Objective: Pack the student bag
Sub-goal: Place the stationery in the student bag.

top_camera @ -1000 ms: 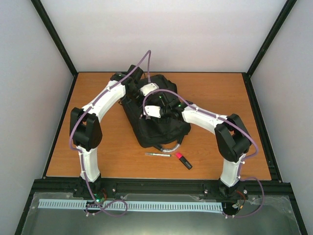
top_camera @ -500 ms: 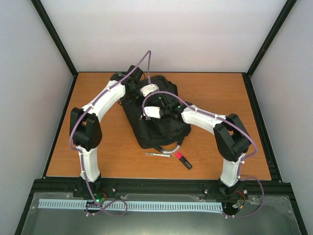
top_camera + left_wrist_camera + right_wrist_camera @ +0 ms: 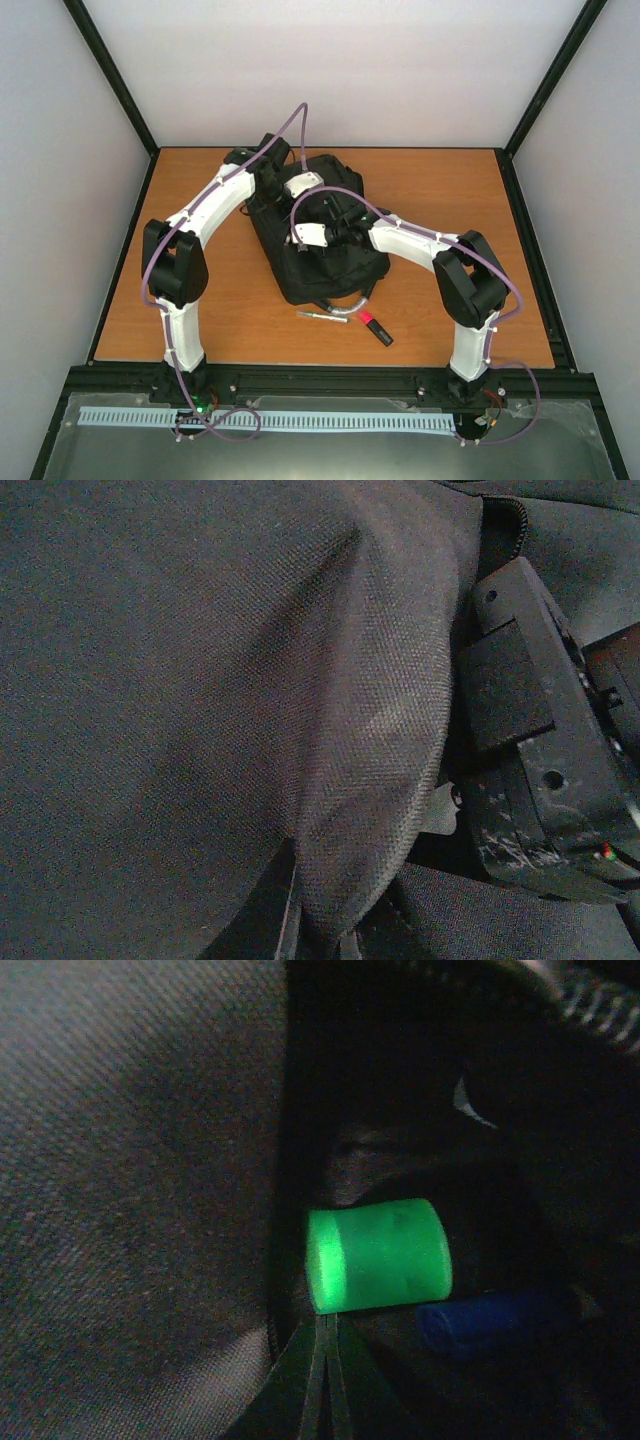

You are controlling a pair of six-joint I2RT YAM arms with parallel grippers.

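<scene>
Black soft fabric backpack [image 3: 318,262] lies on the orange-brown wooden worktop [image 3: 450,190], midway across and toward the far edge. Left fingers [image 3: 283,930] are clamped on a fold of its cloth. Right fingers [image 3: 295,1395] are pressed together at its dark opening, their tips just before a glowing green cylinder [image 3: 378,1254] beside a blue object [image 3: 490,1320].

This is a robotics lab test cell. A wooden tabletop [image 3: 450,190] is boxed in by plain white panels [image 3: 340,70] at 9, 12 and 3 o'clock, set on black frame posts [image 3: 112,75]. At 6 o'clock, a left arm [image 3: 205,210] and a right arm [image 3: 415,240], trailing purple cables [image 3: 300,120], are bolted to a black rail [image 3: 330,381] beside a slotted cable duct [image 3: 320,422].
</scene>
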